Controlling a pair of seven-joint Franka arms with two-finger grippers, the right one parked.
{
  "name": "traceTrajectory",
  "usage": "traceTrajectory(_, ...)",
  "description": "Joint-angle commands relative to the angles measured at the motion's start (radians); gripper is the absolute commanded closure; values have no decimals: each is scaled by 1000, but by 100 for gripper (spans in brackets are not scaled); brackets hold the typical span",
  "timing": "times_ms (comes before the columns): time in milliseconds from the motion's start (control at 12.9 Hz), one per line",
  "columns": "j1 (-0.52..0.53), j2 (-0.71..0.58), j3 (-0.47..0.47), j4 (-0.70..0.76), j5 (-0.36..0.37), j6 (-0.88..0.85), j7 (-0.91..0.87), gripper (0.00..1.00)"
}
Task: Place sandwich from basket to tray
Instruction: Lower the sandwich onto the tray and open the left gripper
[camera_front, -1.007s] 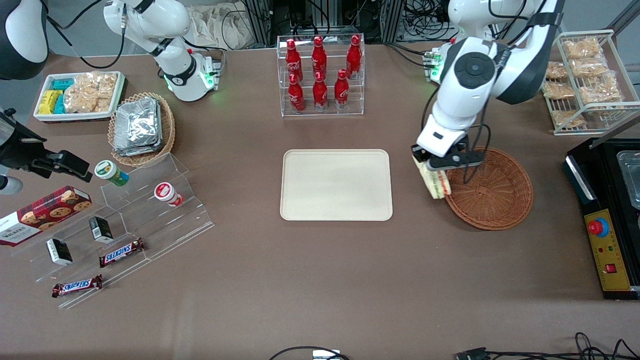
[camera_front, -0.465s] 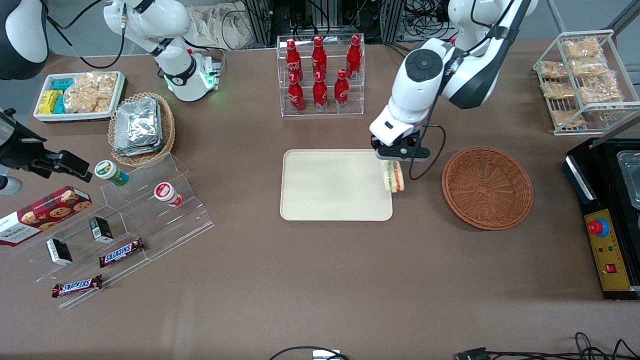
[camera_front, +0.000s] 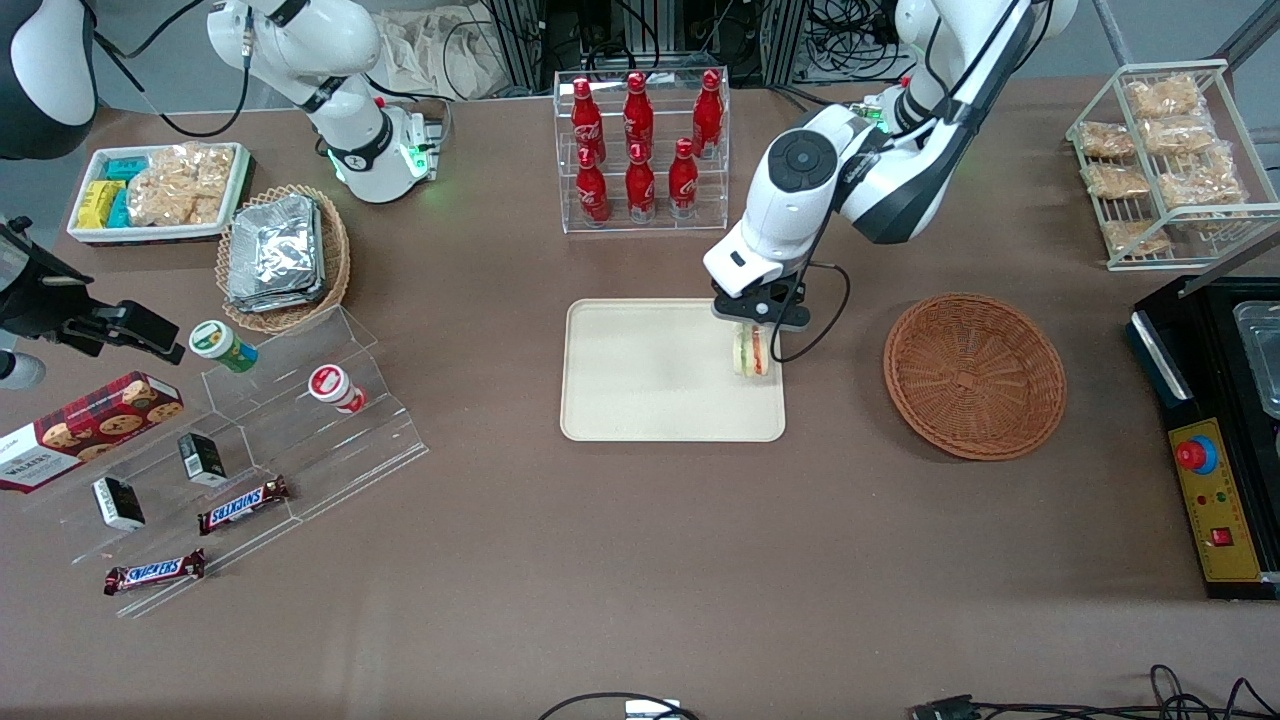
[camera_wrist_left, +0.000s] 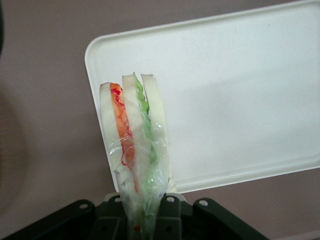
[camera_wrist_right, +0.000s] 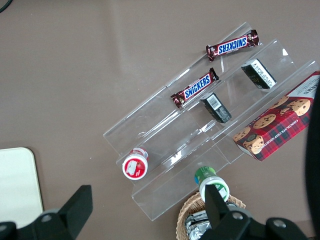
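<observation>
My left gripper (camera_front: 750, 325) is shut on the sandwich (camera_front: 751, 352), a wrapped wedge of pale bread with green and orange layers. The wedge hangs point-up from the fingers just above the beige tray (camera_front: 640, 380), over the tray's end nearest the basket. In the left wrist view the sandwich (camera_wrist_left: 134, 145) runs out from between the black fingers (camera_wrist_left: 170, 220), with the tray (camera_wrist_left: 240, 100) beneath it. The reddish-brown wicker basket (camera_front: 975, 375) sits empty toward the working arm's end of the table.
A clear rack of red bottles (camera_front: 640, 150) stands farther from the front camera than the tray. A tan basket of foil packets (camera_front: 283, 257), a white snack tray (camera_front: 160, 190) and an acrylic stand (camera_front: 250, 440) lie toward the parked arm's end. A wire rack (camera_front: 1165, 160) and black box (camera_front: 1215, 430) flank the basket.
The gripper carried the sandwich from the basket's rim across the table to above the tray's near end, and has come lower over the tray.
</observation>
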Motion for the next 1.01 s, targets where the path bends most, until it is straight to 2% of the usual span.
traceTrajectory(0, -13, 59, 3, -11, 53, 45, -2, 93)
traceTrajectory(310, -29, 123, 4, -23, 108, 86, -31, 91)
traceTrajectory(930, -26, 289, 14, -10, 346, 163, -227, 91)
